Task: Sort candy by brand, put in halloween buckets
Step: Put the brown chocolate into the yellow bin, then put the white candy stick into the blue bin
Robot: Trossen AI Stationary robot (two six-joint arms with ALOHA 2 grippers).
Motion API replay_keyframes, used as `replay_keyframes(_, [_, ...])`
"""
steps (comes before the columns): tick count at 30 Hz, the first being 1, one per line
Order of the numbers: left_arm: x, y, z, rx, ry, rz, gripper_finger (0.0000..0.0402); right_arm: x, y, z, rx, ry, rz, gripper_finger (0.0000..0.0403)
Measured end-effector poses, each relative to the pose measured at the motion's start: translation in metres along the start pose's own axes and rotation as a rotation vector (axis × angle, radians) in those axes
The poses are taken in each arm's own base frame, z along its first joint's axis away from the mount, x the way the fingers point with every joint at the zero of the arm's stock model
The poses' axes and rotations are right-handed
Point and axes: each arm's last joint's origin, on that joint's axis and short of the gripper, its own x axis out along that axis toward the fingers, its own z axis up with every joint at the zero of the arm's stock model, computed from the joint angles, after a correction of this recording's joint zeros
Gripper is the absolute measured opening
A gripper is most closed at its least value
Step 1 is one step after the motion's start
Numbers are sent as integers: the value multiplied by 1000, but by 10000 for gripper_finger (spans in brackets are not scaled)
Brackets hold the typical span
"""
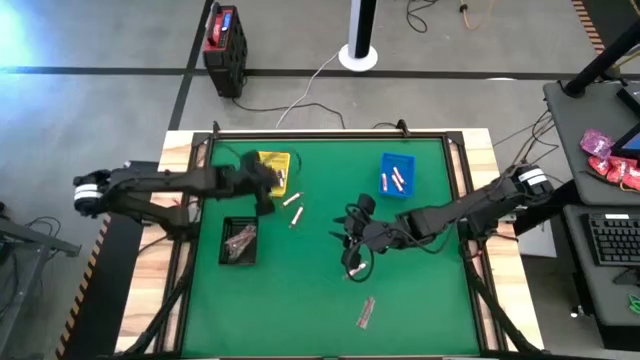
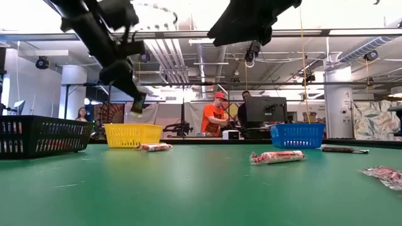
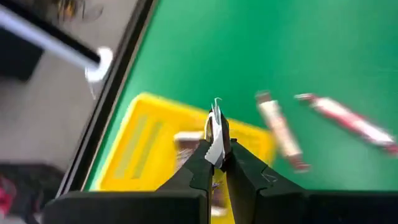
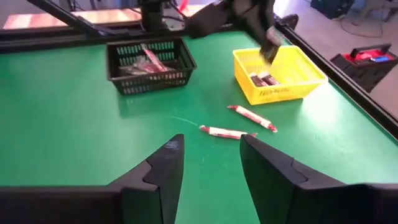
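Silver-wrapped candy bar (image 3: 215, 142) sits pinched in the left claw (image 3: 216, 163) above the yellow slotted plastic bin (image 3: 146, 149), ready to drop with its brand. The right claw (image 4: 210, 163) hangs spread mid-bench, near two pink candies (image 4: 239, 124); the blue bin (image 1: 397, 175) stands far right.

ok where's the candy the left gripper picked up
In the high view it is over the table's far left, pinched in the shut left gripper: a whitish-silver candy held above the yellow bin, just behind the black bin.
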Motion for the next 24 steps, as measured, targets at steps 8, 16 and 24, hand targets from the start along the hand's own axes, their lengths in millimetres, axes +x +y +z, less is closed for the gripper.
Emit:
replay_keyframes(8, [27, 54, -19, -171, 73, -90, 14, 9, 0, -6, 10, 29, -15, 151])
replay_keyframes(16, [42, 55, -23, -167, 121, -76, 108, 12, -2, -9, 10, 47, -24, 161])
replay_keyframes(24, [33, 52, -18, -176, 83, -65, 171, 13, -4, -13, 53, 68, -35, 163])
